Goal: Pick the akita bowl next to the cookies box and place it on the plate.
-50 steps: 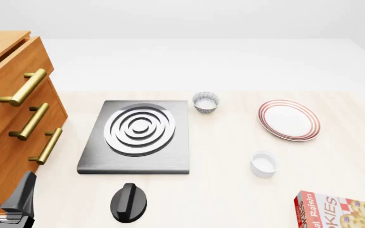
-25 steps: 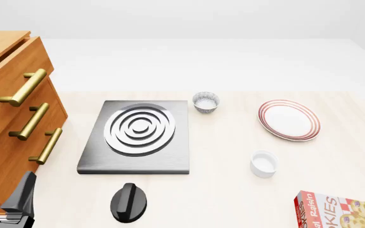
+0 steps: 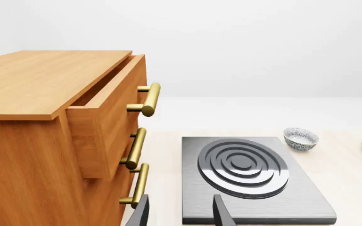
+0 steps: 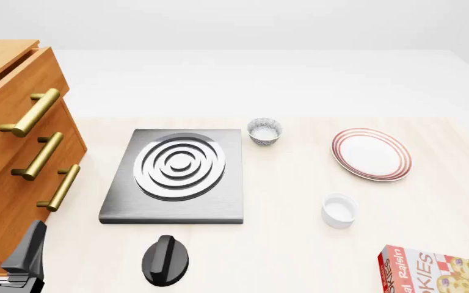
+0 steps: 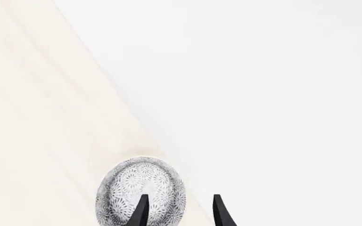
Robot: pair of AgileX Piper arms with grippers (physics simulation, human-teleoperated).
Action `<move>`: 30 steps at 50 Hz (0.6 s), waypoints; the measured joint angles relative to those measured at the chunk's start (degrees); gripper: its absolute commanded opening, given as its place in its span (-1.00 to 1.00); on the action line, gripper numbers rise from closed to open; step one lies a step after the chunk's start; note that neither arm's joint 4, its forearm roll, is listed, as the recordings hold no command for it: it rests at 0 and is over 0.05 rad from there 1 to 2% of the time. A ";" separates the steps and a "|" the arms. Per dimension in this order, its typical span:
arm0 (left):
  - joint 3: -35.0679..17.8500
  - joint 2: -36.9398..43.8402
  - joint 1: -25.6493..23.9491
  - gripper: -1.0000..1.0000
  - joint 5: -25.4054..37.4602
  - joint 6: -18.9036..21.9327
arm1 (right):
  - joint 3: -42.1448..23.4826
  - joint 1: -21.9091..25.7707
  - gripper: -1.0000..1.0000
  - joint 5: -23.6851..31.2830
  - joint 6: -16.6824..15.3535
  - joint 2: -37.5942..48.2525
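The bowl (image 5: 141,193), speckled grey and white, lies close to the table's edge in the right wrist view; its pose is hard to tell. The cookies box (image 4: 438,271), a red-and-white carton, lies flat at the table's near right corner. The plate (image 4: 370,154), white with red rings, sits far right.

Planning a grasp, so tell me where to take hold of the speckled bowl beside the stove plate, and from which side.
Grip the speckled bowl by its rim wall, probably best straight down from above, one finger inside and one outside. It stands upright, mouth open upward, apart from the stove plate, so the rim is free all round.
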 measured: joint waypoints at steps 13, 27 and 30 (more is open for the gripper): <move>0.00 0.00 0.00 1.00 0.00 0.00 | 0.70 -0.19 1.00 -0.57 -0.82 1.77; 0.00 0.00 0.00 1.00 0.00 0.00 | 1.59 -0.40 1.00 -1.24 -1.89 3.49; 0.00 0.00 0.00 1.00 0.00 0.00 | 1.80 -0.52 1.00 -1.40 -2.14 3.80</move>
